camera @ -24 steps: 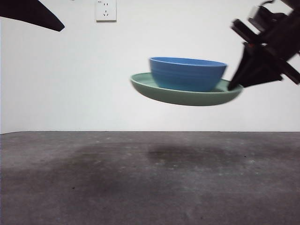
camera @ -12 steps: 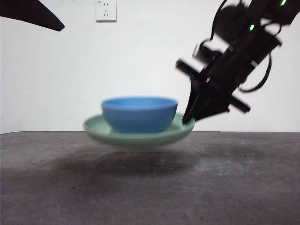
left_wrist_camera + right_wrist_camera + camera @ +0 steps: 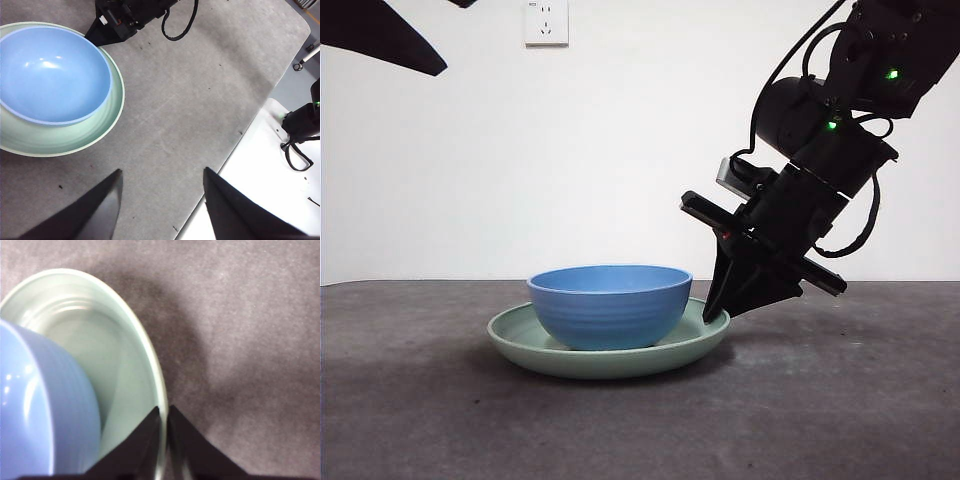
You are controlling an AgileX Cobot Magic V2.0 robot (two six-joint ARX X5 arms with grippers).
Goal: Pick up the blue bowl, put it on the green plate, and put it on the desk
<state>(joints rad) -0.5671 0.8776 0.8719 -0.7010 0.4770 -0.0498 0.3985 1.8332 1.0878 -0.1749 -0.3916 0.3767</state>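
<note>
- Sage-green plate (image 3: 608,352) rests on the desk (image 3: 840,420), blue bowl (image 3: 609,305) seated inside; right gripper (image 3: 718,318) pinches the plate's rim.
- I judge release the risk — jaws dragging sideways would skid the plate and shift the bowl.
- Left gripper (image 3: 161,186) spread apart, empty, well clear.

Front view: I get even, bright light off the white wall (image 3: 620,150); sharp focus. A soft broad shadow lies on the desk (image 3: 420,400) under the green plate (image 3: 610,355). Left wrist: small highlights inside the blue bowl (image 3: 50,75). Right wrist: close, soft and slightly blurred; dark shadow on the desk beside the plate rim.
</note>
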